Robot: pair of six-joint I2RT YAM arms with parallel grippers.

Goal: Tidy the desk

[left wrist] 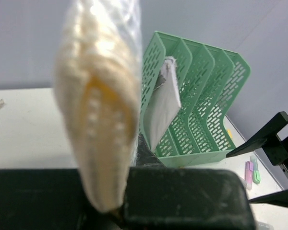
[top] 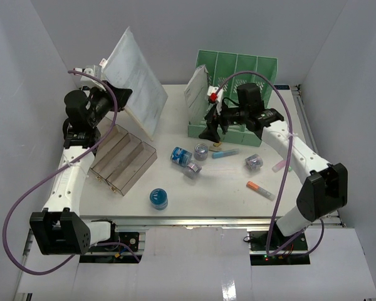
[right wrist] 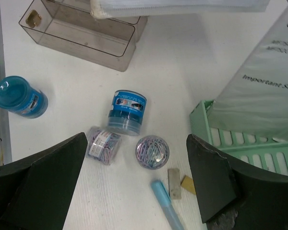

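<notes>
Watching the left gripper (left wrist: 116,211) first: jaws pressed together on the lower edge of a large clear-plastic packet of white sheets (left wrist: 98,110), held up in the air over the far left of the table.

Right gripper (top: 217,133): jaws spread wide, nothing between them. It hangs well up in front of the green slotted plastic file rack (top: 238,88), above a clear round tub of pastel paperclips (right wrist: 152,152) and a blue-labelled jar lying on its side (right wrist: 127,112).

Under everything, the large white flat desk (top: 219,200) runs from the arm bases to the back wall.

Judgement: the desk is rigid, heavy and fixed, not a thing to grip. Its top looks smooth, so round tubs probably roll or skid if nudged. Take hold of the loose pieces instead, small tubs across their sides and the packet by an edge, which may sag.
</notes>
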